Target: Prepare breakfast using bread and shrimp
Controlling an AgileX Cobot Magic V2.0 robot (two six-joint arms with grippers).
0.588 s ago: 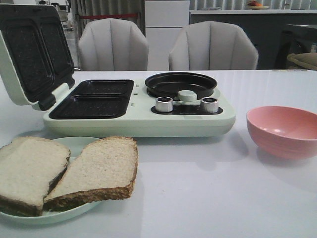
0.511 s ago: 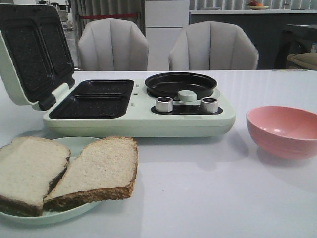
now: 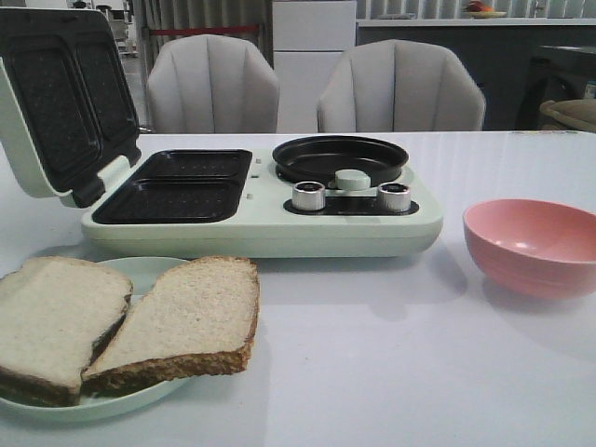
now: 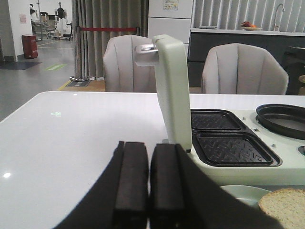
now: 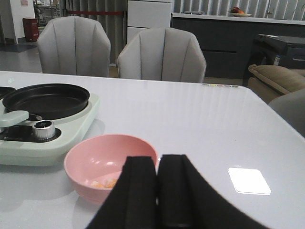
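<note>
Pale bread point(image 3: 130, 321) — 2 slices overlapping on a green plate point(image 3: 149, 272) — waits before the open sandwich maker point(image 3: 251, 200). Shrimp point(image 5: 106, 183) sits in the pink bowl point(image 5: 93, 155). Left gripper point(image 4: 150, 179) and right gripper point(image 5: 157, 188) are closed on nothing, apparently staged to start.

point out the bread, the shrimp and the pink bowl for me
bread point(image 3: 191, 317), front view, pale crumb of the right-hand slice
shrimp point(image 5: 106, 183), right wrist view, orange pieces inside the bowl
pink bowl point(image 3: 535, 256), front view, outer wall
</note>
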